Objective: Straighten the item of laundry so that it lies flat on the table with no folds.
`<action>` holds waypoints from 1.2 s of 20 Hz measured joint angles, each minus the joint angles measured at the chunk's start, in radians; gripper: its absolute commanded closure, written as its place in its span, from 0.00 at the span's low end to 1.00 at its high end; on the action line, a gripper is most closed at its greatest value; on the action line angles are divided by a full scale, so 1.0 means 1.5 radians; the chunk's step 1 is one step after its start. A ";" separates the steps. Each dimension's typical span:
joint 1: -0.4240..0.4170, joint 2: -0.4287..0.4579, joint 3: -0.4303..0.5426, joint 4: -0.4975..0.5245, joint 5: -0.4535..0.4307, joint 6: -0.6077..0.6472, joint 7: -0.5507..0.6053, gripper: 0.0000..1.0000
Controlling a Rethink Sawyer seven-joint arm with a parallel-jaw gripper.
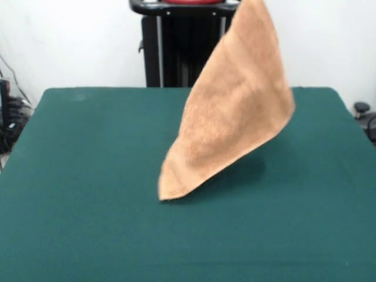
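The item of laundry (235, 111) is a light orange-tan terry towel hanging from a corner that runs off the top edge of the front view. It spreads downward into a broad triangle. Its lowest corner touches the table (88, 223) near the middle, at the left end of the towel's base. The right corner hangs free in the air above a shadow on the green cloth. The gripper is above the top edge and does not show.
Behind the table stands the black pedestal (176, 47) against a white wall. Cables and dark gear sit at the far left edge (9, 111), and a small black object is at the right edge (362, 108).
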 measured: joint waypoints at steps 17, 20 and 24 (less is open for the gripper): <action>-0.093 -0.158 -0.007 -0.142 -0.002 0.266 0.000 1.00; -0.117 -0.174 -0.007 -0.142 -0.004 0.259 0.000 1.00; -0.142 -0.191 -0.002 -0.138 -0.006 0.229 0.000 1.00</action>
